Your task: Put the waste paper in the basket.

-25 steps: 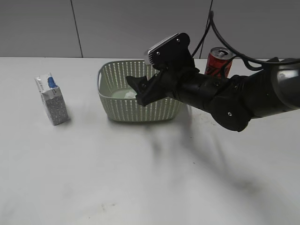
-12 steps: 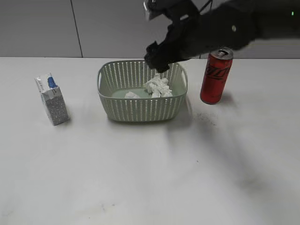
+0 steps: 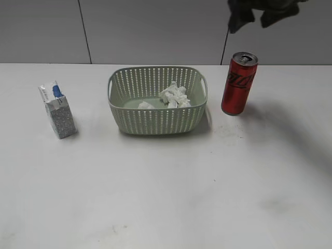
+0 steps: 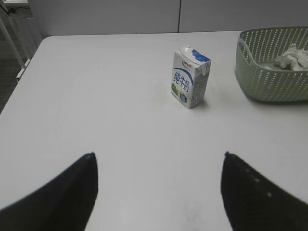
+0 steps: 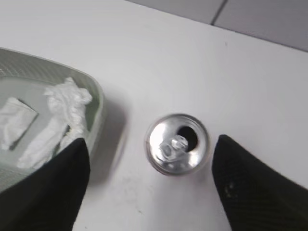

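Lying inside the basket (image 3: 155,101), near the worktop's far edge at its middle, the waste paper (image 3: 174,96) is bunching toward the right wall. Both hands are empty: the right gripper (image 3: 262,13) is hanging spread wide above the red can (image 3: 238,83), while the left gripper (image 4: 159,192) is hovering agape toward the worktop's left edge, facing the milk carton (image 4: 189,77).

Pale green basket (image 3: 155,116), red can (image 3: 238,85)
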{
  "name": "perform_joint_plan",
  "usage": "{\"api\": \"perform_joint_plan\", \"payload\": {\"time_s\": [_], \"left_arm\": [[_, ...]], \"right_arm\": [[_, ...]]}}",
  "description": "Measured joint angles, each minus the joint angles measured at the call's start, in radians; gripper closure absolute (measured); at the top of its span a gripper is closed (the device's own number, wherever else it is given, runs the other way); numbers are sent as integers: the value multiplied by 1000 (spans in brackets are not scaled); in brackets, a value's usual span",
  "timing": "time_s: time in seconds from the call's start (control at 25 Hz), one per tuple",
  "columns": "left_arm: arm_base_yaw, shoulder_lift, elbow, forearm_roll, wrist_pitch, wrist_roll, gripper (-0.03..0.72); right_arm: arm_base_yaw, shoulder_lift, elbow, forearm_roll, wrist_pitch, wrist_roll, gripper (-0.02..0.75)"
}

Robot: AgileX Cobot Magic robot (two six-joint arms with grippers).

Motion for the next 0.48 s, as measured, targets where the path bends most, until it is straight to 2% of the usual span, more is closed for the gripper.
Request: {"api": "perform_joint_plan", "payload": {"time_s": [0.24,0.48], "left_arm": [[0,0,0,0,0,0,97],[0,0,0,0,-1,0,97]], "right_arm": [[-137,1,-2,-2,240,-44,146],[-206,-15,1,-21,276,-55,146]]}}
